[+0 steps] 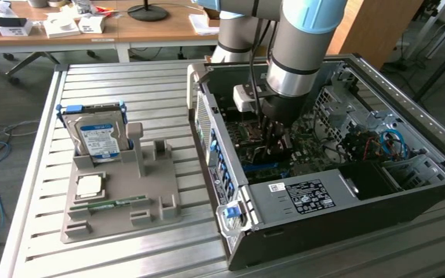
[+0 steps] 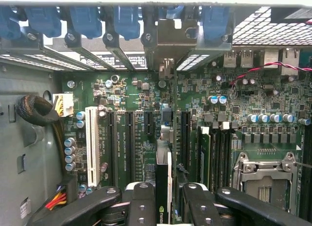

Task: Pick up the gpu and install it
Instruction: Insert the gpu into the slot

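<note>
The gpu appears edge-on in the wrist view as a thin dark card standing upright over the green motherboard. Its pale metal bracket lies against the rear slot openings of the case. My gripper is shut on the card, with one black finger on each side. The card runs in line with the black expansion slots; whether it sits fully in a slot I cannot tell. In the exterior view my gripper reaches down inside the open computer case.
A white slot, a CPU socket and cable bundles surround the card. On the slatted table, at the exterior view's left, a grey holder carries a hard drive, a CPU and a RAM stick.
</note>
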Robot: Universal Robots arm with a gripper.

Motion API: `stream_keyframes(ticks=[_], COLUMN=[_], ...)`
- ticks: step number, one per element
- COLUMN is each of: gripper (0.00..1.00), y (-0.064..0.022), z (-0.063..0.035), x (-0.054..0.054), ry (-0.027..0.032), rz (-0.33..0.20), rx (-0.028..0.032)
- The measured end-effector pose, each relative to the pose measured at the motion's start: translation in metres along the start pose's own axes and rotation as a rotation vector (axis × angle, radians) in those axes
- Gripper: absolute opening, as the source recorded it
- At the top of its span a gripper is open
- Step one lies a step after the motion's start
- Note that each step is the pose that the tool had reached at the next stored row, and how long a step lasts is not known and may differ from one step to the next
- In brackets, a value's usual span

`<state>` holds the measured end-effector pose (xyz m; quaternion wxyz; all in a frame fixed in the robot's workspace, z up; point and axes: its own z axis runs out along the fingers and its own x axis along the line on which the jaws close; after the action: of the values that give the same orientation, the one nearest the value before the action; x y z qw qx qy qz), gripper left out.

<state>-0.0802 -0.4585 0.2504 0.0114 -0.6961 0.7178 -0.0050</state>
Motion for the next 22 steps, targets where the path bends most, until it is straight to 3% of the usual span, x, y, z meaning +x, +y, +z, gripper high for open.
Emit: stream_keyframes(ticks=[22], gripper=[0.26], y=[-0.0005], z=[-0.0011], x=[-0.0001], ry=[-0.0003], rz=[-0.001], rx=[0.0003])
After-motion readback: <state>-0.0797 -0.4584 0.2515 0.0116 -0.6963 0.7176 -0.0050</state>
